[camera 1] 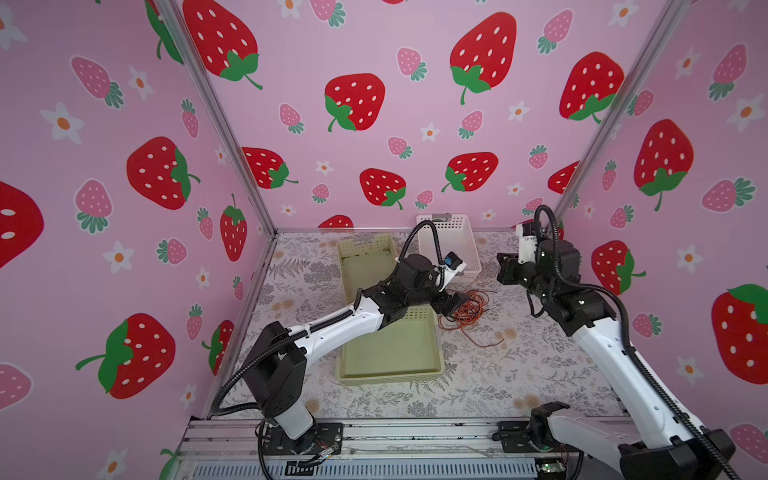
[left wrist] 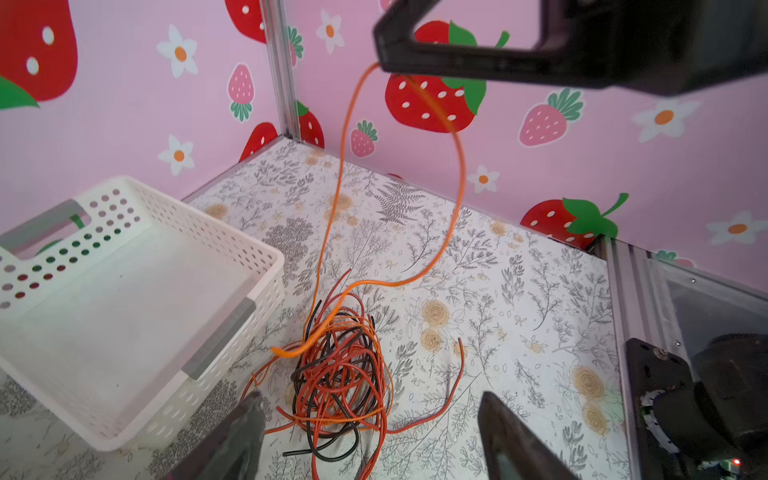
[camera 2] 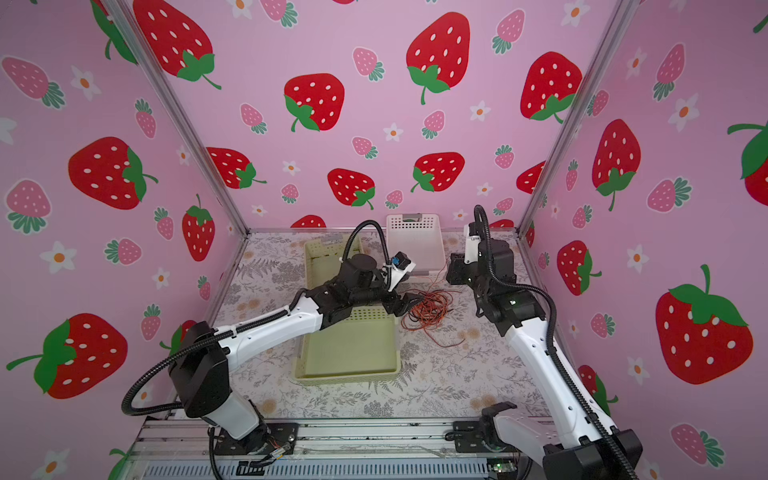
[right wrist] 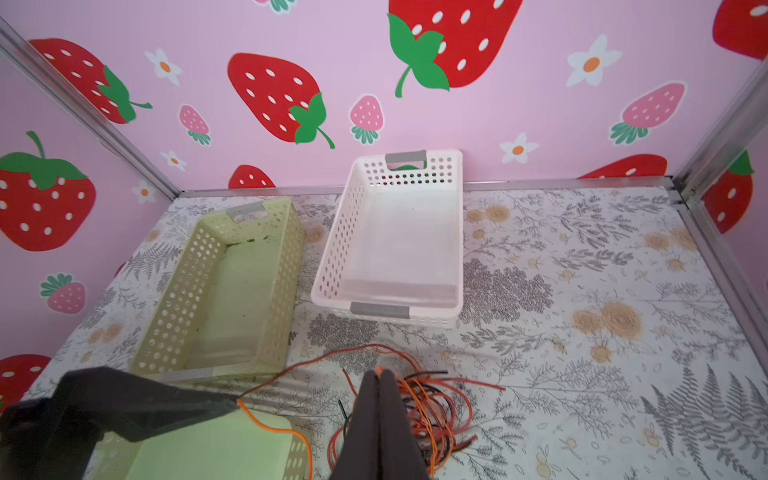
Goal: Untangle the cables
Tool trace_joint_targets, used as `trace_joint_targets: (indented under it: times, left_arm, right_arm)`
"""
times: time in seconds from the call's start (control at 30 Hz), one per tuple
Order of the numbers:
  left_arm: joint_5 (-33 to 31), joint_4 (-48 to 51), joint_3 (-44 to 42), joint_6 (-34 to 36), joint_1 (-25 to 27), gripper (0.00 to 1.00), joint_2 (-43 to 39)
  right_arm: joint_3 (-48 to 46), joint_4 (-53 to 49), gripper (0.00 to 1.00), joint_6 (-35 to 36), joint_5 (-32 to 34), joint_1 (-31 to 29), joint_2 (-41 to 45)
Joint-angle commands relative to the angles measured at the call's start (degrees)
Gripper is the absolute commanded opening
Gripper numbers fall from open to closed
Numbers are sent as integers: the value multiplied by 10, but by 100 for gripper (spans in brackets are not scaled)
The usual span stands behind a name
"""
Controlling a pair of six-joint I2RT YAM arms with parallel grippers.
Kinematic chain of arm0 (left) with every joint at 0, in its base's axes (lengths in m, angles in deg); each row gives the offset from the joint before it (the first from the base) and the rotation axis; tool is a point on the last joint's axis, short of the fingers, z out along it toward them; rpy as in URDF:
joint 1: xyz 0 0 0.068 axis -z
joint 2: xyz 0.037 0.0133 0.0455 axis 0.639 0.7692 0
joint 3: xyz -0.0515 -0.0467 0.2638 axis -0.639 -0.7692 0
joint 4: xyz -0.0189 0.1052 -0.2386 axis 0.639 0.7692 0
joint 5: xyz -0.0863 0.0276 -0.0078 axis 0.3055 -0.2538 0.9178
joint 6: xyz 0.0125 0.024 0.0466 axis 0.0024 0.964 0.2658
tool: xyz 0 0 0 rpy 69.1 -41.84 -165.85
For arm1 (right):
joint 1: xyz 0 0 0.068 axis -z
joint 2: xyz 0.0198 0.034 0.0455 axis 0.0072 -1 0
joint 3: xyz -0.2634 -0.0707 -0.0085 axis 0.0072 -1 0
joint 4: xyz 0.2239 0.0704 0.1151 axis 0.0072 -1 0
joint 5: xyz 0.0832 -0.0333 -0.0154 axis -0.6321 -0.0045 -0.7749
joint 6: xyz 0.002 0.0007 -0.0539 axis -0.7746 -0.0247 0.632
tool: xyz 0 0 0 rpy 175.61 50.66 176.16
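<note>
One orange cable [left wrist: 459,187] hangs pinched in our right claw [left wrist: 380,62] for separation; our open left claw [left wrist: 370,409] straddles the cables [left wrist: 336,374].

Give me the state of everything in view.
left gripper: open over the cables.
right gripper: shut on the orange cable, raised.
orange cable: looped up from the heap.
cables: tangled heap on the table.
white basket: empty.
rear green basket: empty, dirt specks.
near green basket: no contents visible.
</note>
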Motion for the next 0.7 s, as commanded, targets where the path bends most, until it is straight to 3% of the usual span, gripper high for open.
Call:
trace_joint_targets:
  times: [0.0,0.33,0.67]
  left_arm:
    - [-12,-42,4,46,9,83,-11]
    - [-33,-129,7,64,5,87,55]
    - [19,-215,51,-20,-6,88,143]
  right_arm:
    - [36,8,0,34,-40,3,-3]
    - [44,33,0,80,-159,2,9]
    - [-13,65,0,76,-221,-6,32]
